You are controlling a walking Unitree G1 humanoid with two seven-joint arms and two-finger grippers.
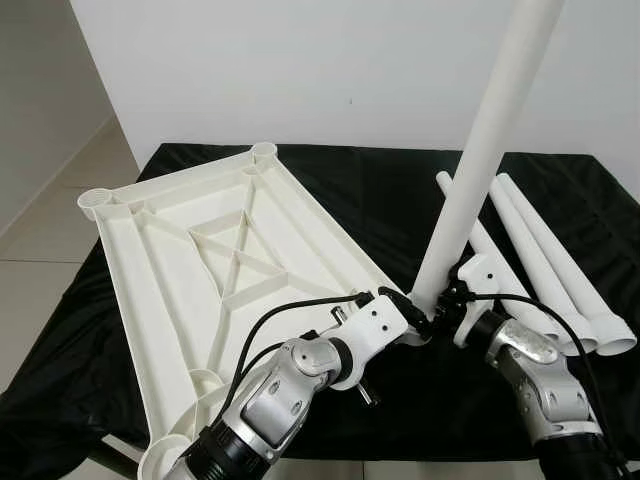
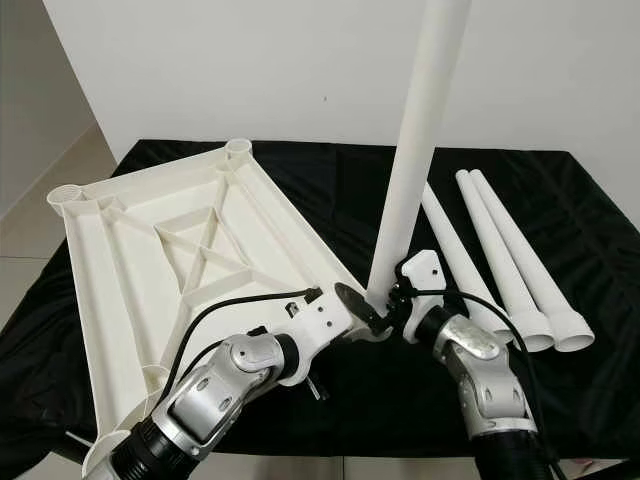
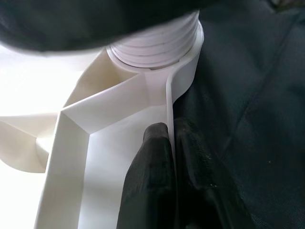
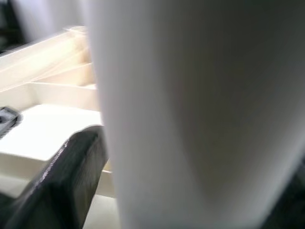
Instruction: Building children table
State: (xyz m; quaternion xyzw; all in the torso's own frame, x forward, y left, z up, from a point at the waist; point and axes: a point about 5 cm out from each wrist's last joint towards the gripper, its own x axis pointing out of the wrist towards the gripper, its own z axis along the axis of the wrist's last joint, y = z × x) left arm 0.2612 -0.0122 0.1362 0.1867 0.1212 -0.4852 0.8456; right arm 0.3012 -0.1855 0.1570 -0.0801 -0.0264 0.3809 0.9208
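Observation:
A white plastic tabletop [image 1: 200, 260] lies upside down on the black cloth, ribs facing up. A long white table leg [image 1: 480, 150] stands nearly upright with its foot in the tabletop's near right corner socket [image 3: 157, 47]. My right gripper [image 1: 440, 300] is shut on the lower part of that leg [image 4: 200, 114]. My left gripper [image 3: 171, 143] pinches the tabletop's rim wall [image 3: 169, 105] just beside the same corner, one finger on each side.
Three more white legs [image 1: 540, 260] lie side by side on the black cloth [image 1: 380, 200] at the right. A white wall rises behind the table. Tiled floor [image 1: 50, 210] shows at the left.

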